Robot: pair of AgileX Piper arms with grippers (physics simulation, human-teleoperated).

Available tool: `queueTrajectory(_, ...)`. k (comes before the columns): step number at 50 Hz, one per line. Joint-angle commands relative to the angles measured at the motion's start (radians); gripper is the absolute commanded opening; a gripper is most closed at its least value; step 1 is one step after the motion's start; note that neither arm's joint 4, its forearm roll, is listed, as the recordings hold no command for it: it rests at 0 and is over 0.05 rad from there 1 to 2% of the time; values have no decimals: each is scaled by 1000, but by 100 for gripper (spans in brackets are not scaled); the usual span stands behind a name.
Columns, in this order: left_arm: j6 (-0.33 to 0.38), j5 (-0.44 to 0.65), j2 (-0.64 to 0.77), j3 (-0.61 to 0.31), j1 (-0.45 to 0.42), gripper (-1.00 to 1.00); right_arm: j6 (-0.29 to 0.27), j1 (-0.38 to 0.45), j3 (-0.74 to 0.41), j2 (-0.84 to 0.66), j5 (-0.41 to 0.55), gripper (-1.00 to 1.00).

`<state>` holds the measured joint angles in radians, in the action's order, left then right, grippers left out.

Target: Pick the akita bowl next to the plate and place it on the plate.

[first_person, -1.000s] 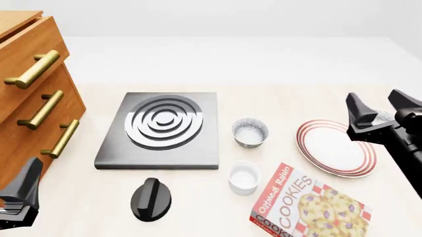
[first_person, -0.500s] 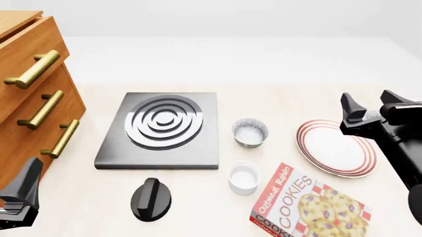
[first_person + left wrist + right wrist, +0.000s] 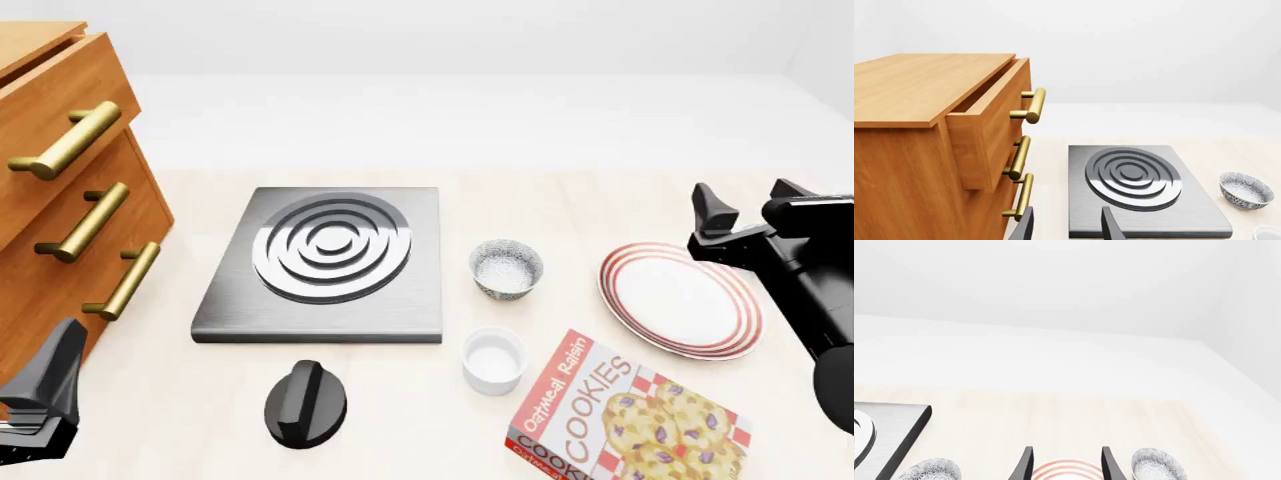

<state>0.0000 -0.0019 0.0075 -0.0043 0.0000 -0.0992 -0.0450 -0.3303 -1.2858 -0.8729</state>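
Grey-speckled outside, the akita bowl [image 3: 1159, 466] is sitting on the worktop [image 3: 561, 200] just beside the plate [image 3: 1066, 471]. The right end effector [image 3: 1066, 454] is hovering by the plate's rim, spread wide and holding nothing. I think it is reaching; next it needs to move over the bowl and go down. A twin bowl [image 3: 506, 268], white cup [image 3: 494, 358] and cookie box [image 3: 627, 415] are lying clear. The left end effector [image 3: 1067, 227] is spread too.

Right end effector [image 3: 751, 215] hovers over the plate's [image 3: 681, 300] far edge, fingers spread. Bare surface [image 3: 574, 215] lies open beyond. Cookie box [image 3: 625, 415] and white cup [image 3: 494, 360] crowd the plate's near-left side.
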Motion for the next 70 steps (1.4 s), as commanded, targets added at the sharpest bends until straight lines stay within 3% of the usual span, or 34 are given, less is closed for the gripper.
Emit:
queueTrajectory(1, 0, 0, 0, 0, 0, 100, 2, -24, -21, -34, -3, 100)
queueTrajectory(70, 0, 0, 0, 0, 0, 100, 31, -164, -101, -157, -9, 100)
